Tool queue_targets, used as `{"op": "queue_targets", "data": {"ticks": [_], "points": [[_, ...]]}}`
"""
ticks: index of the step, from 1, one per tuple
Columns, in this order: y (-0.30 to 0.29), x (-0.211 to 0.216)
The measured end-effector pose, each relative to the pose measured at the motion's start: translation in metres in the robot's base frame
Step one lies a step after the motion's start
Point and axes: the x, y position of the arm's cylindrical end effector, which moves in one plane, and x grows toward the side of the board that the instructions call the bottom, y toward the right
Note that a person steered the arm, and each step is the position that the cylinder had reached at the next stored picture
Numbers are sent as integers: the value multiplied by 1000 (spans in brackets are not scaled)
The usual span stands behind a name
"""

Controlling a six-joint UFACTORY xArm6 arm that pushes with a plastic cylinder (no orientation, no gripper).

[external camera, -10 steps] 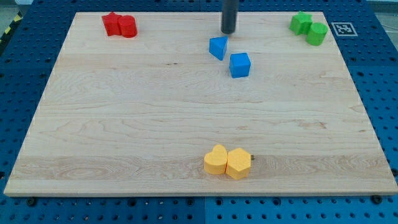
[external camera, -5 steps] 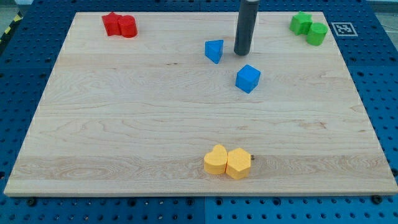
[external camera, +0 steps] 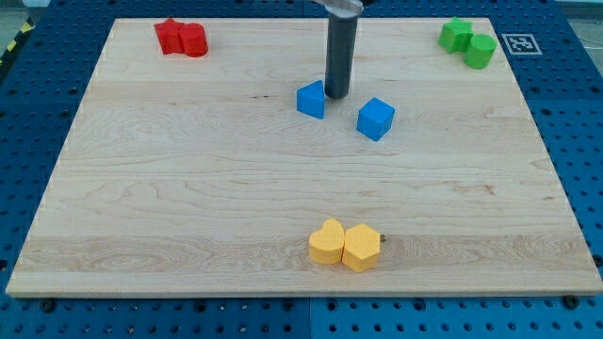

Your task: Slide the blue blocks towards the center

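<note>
My tip [external camera: 337, 96], the lower end of my straight dark rod, rests on the pale wooden board [external camera: 188, 188] with no jaws to part or close; it is a bare rod end. Just to the view's left of my tip, touching or nearly touching it, sits the small blue wedge-shaped block [external camera: 311, 100]. To the view's right and slightly below my tip, a little apart from it, lies the blue cube [external camera: 375, 119], turned at an angle. So my tip stands between the 2 blue blocks, nearer the wedge. Far above and to the view's left of my tip are 2 red blocks [external camera: 181, 39], touching each other; far to the view's upper right are 2 green blocks [external camera: 468, 42]. Well below my tip, near the board's bottom edge, 2 yellow blocks [external camera: 345, 245] sit pressed together.
</note>
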Motion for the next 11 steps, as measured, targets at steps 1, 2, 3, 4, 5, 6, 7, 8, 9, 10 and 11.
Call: {"op": "queue_targets", "data": {"ticks": [1, 2, 3, 4, 5, 6, 7, 8, 9, 10, 11], "points": [[-7, -30], [-30, -7], [-31, 33], [-31, 58], [-32, 43], [7, 29], [56, 29], [93, 37], [75, 54], [43, 61], [22, 65]]}}
